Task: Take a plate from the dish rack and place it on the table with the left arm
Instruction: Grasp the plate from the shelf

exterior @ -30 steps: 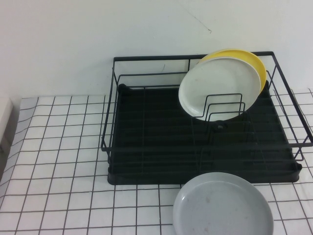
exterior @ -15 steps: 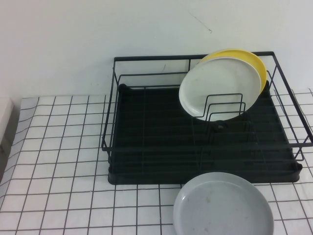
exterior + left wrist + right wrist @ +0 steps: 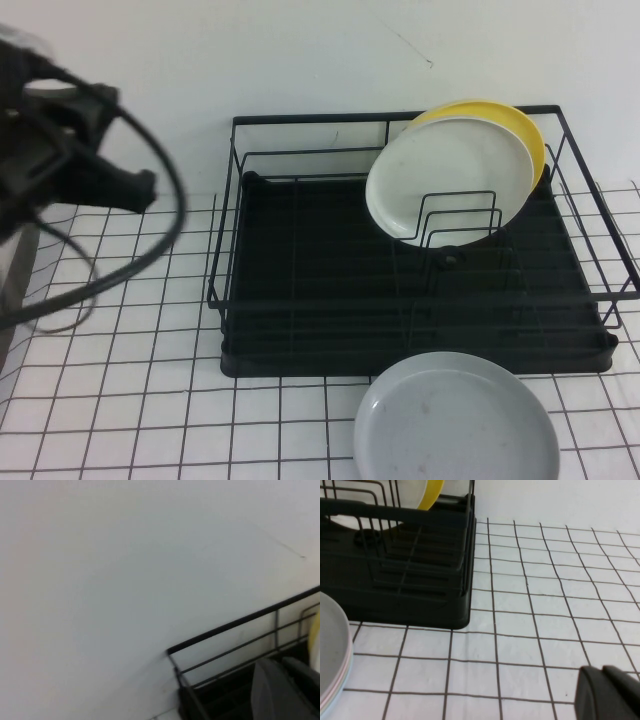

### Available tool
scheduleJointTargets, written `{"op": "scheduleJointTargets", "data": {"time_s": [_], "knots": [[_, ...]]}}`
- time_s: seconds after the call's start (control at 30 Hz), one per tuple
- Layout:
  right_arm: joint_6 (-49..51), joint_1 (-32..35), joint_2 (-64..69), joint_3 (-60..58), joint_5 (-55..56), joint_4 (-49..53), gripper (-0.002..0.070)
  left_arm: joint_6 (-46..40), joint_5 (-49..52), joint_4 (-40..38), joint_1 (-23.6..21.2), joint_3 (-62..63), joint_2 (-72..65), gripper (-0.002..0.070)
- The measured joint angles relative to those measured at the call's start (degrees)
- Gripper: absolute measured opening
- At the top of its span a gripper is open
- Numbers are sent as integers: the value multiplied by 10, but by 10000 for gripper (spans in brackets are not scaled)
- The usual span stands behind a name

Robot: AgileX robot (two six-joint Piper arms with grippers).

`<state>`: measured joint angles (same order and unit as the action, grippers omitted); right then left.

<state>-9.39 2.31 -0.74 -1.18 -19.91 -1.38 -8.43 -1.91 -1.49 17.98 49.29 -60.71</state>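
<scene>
The white plate [image 3: 445, 180] stands upright in the wire dividers at the back right of the black dish rack [image 3: 300, 300], leaning on a yellow plate [image 3: 522, 130] behind it. My left arm reaches in from the upper left of the high view with looped cables. Its left gripper [image 3: 140, 188] hangs above the table [image 3: 120, 400], left of the rack and well short of the plate. In the left wrist view the left gripper [image 3: 282, 685] is shut and empty, facing the rack's back corner [image 3: 225, 627]. The right gripper [image 3: 606, 692] is shut low over the cloth, right of the rack [image 3: 410, 595].
A stack of plates, light grey on top, lies flat on the table in front of the rack, at the near edge. A white wall stands close behind the rack. Gridded cloth stretches left of the rack, under my left arm.
My left arm has come into the high view from the left; half a second ago it was out of sight. The plates and the rack have not moved.
</scene>
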Motion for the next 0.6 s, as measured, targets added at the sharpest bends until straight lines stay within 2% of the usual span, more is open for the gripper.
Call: {"op": "scheduleJointTargets", "data": {"time_s": [0.2, 0.43, 0.6], "knots": [[0, 0, 0, 0, 0, 0, -3, 4, -22, 8, 76, 64, -138, -3], [0, 0, 0, 0, 0, 0, -3, 66, 89, -1, 88, 175, -253, -3], [0, 0, 0, 0, 0, 0, -3, 57, 122, -9, 88, 243, -318, 21]]}}
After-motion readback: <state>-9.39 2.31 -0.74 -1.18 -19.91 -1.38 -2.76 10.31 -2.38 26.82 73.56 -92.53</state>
